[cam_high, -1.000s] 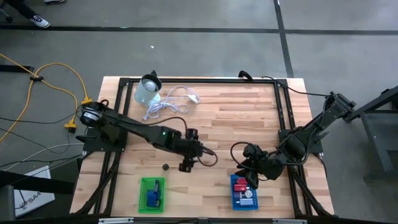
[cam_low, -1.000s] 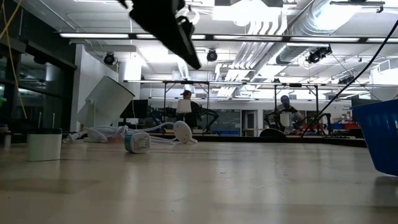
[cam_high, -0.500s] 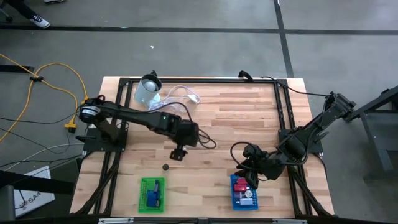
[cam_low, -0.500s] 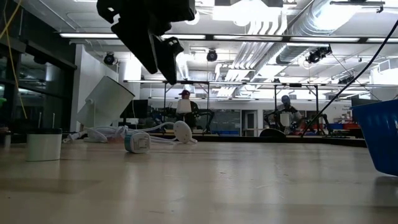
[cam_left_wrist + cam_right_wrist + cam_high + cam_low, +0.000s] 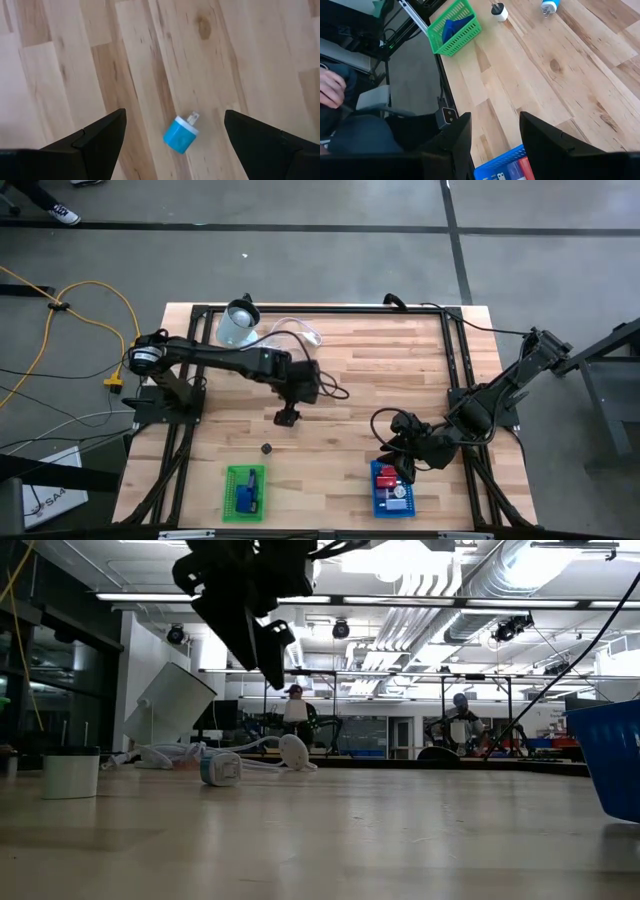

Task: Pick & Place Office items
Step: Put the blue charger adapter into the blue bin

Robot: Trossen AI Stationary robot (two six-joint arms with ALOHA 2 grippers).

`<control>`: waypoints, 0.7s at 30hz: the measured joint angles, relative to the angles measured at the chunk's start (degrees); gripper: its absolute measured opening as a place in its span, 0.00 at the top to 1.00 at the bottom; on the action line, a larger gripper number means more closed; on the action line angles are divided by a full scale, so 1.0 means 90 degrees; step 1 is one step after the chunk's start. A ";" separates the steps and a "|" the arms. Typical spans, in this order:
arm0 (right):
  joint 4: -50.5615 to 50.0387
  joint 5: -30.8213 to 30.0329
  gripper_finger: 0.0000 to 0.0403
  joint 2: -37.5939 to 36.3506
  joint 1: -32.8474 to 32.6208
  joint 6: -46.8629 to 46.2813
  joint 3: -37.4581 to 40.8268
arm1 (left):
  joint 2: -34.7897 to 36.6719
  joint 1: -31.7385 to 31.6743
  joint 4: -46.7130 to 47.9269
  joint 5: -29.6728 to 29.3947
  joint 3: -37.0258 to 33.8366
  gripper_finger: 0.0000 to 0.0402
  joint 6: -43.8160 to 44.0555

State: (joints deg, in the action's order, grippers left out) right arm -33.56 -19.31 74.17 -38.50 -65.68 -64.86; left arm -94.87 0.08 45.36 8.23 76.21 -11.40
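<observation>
While the blue plug-shaped piece (image 5: 180, 137) lies free on the bare wood, touched by nothing, the left gripper (image 5: 172, 135) hangs above it with its two fingers spread wide, one on each side of the piece, and nothing between them. In the high view this gripper (image 5: 287, 416) is over the middle of the table (image 5: 350, 360), a little in front of the coiled white cable (image 5: 290, 330) and the pale round container (image 5: 238, 326).

A second small piece, dark and round (image 5: 267, 448), rests alone on the wood nearer the front edge, just behind the green basket (image 5: 245, 491), which already holds something blue. At the front right stands the blue basket (image 5: 392, 490) with red and pale pieces inside.

The right gripper (image 5: 402, 457) waits just behind that blue basket. In its own view the fingers (image 5: 451, 145) stand a little apart, with nothing seen between them.

I judge that the step in hand is the approach to the blue piece, before any grasp. The next move asks the left arm to go straight down, keeping the piece centred between the fingers, and close only when they reach the wood. The piece lies tilted to the finger line, so a small wrist turn could help, otherwise it may slip out sideways.
</observation>
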 joint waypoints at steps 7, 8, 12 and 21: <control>0.0000 0.0000 0.62 0.0000 0.0000 -0.0002 0.0000 | 0.0000 -0.0066 -0.0138 0.0349 -0.0394 0.18 -0.0259; 0.0000 0.0001 0.62 0.0000 0.0000 -0.0002 0.0000 | 0.0007 -0.0120 -0.0156 0.0467 -0.0442 0.18 -0.0336; 0.0002 0.0002 0.62 0.0000 0.0000 -0.0002 0.0000 | 0.0216 -0.0351 -0.0307 0.0716 -0.0858 0.18 -0.0416; 0.0002 0.0002 0.62 0.0000 0.0000 -0.0002 0.0000 | 0.1009 -0.0457 -0.1279 0.0811 -0.2231 0.18 -0.1064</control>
State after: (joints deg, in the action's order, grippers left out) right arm -33.55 -19.30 74.17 -38.50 -65.69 -64.86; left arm -85.79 -4.03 33.85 15.53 56.13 -20.98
